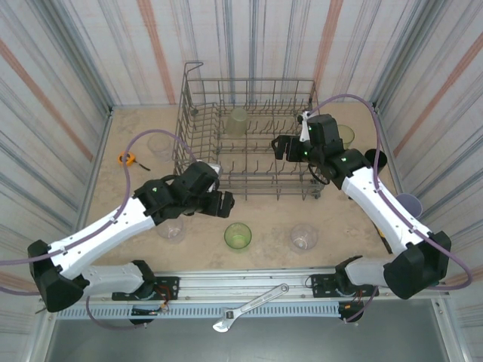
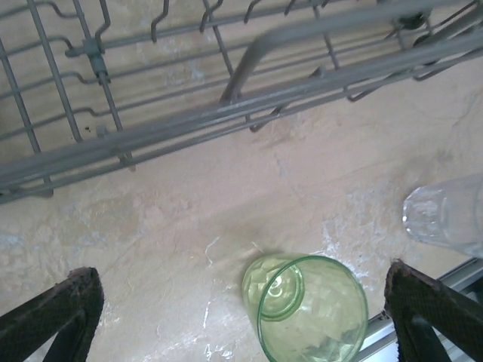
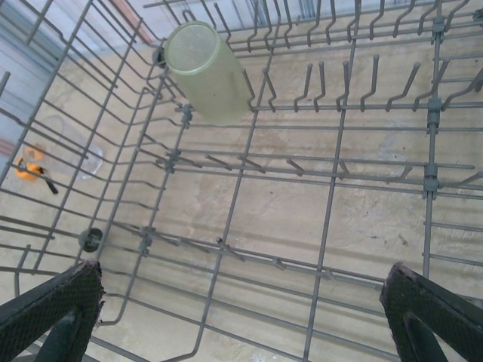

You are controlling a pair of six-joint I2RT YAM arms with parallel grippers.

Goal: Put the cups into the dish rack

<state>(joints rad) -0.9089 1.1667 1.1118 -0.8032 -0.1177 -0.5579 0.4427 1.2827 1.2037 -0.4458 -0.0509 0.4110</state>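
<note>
- The dish rack [image 1: 183, 128] sits mid-table toward the back. Its 12 o'clock rim is near the back wall, and bare tabletop runs along its 6 o'clock rim [image 2: 226, 113].
- An inverted yellow-green cup [image 1: 238, 121] stands among the tines at the rack's 11 o'clock [image 3: 207, 72]. The wire floor around it is open.
- The right gripper [image 1: 281, 148] hovers inside the rack's 3 o'clock rim, jaws spread wide and empty [image 3: 241, 275].
- The left gripper [image 1: 220, 204] is just outside the rack's 7 o'clock corner, jaws wide and empty [image 2: 240, 273].
- The green cup [image 1: 238, 236] stands upright at the rack's 6 o'clock, touching neither finger [image 2: 306, 309].
- A clear cup [image 1: 304, 237] stands at 5 o'clock, well apart from the green cup [image 2: 445, 215].
- A second clear cup [image 1: 170, 228] sits partly under the left arm.
- A third clear cup [image 1: 161, 143] is at 9 o'clock, near the orange-handled scissors.
- A second yellow-green cup [image 1: 346, 136], a black cup [image 1: 375, 160] and a lavender cup [image 1: 407, 204] line the right wall.
</note>
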